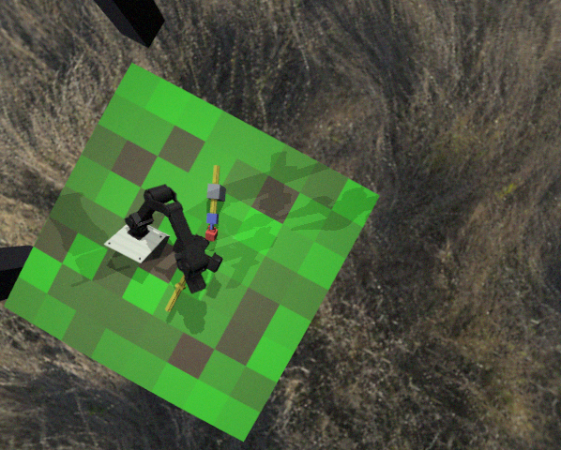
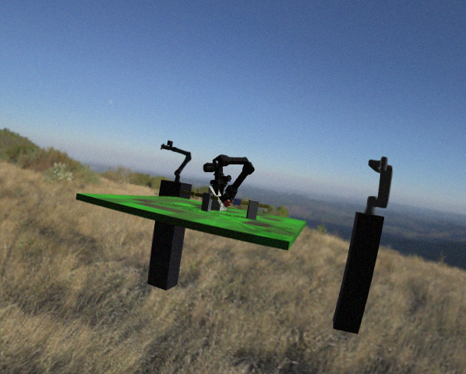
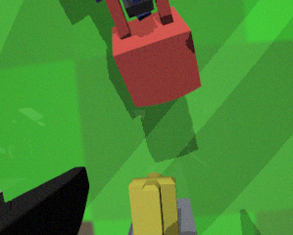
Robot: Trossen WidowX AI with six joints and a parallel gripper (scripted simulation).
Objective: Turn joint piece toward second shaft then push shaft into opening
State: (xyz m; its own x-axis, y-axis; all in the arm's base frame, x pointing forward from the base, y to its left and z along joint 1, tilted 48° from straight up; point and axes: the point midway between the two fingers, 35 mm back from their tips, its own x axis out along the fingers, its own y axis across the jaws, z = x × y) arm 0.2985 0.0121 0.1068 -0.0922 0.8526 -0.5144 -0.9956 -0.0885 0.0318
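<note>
My pincer, nearly fully open, grips nothing. Below it, the near shaft points toward the red joint, apart from it. Pushed while the joint is misaligned, the shaft could jam against its rim. No writing is legible.
</note>
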